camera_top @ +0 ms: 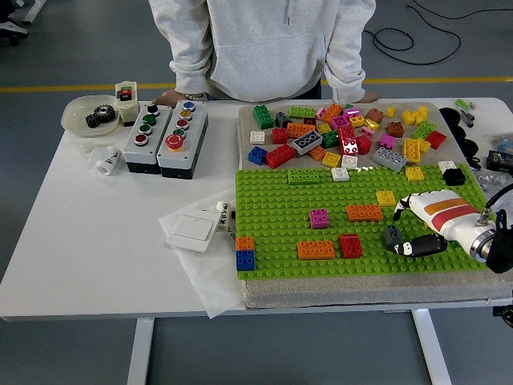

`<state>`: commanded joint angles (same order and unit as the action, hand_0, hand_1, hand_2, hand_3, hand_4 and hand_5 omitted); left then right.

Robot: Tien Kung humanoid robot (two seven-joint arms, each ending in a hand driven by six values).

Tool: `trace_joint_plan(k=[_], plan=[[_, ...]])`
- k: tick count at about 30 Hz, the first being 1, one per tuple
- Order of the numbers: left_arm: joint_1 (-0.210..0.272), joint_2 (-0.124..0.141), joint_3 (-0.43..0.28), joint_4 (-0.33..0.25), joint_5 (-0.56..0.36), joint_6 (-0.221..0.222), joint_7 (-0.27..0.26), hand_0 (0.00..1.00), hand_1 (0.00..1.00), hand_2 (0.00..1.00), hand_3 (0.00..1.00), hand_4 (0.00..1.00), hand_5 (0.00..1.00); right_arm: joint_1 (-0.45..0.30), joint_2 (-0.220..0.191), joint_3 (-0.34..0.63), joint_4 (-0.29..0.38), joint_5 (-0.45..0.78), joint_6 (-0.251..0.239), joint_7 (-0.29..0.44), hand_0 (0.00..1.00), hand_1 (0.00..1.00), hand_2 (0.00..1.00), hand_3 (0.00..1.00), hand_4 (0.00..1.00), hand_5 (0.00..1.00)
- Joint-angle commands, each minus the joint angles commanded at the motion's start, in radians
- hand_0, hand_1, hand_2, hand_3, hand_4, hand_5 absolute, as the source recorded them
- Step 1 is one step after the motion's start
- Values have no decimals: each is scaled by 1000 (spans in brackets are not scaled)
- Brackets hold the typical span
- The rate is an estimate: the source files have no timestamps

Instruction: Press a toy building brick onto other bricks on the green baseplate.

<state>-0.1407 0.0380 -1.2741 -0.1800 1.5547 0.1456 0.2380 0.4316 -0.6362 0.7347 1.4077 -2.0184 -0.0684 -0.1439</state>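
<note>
The green baseplate (272, 200) lies at the table's right half. On it stand a pink brick (319, 218), orange bricks (365, 212) (316, 250), a red brick (350, 245), a yellow brick (385, 197) and a green plate (304, 176). An orange-on-blue stack (245, 253) sits at its left edge. A small dark grey brick (390, 237) rests on the plate's right part. My right hand (405, 227) lies low over it, fingers spread; the thumb tip touches the grey brick and the fingertips (398, 207) stay apart above it. The left arm is out of view.
Loose bricks (345, 132) are heaped behind the baseplate. Two button boxes (164, 136), a bowl with gears (90, 115), a white switch (191, 230) on paper and black parts (454, 175) lie around. A person stands at the far edge, hands (365, 96) resting there.
</note>
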Motion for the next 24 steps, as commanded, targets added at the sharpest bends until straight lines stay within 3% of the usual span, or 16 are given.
trace_joint_plan(k=[24], plan=[[-5, -2, 6, 0, -5, 0, 2, 778, 772, 787, 588, 616, 629, 18, 18, -25, -44, -6, -27, 24, 563, 618, 673, 536, 831, 501]])
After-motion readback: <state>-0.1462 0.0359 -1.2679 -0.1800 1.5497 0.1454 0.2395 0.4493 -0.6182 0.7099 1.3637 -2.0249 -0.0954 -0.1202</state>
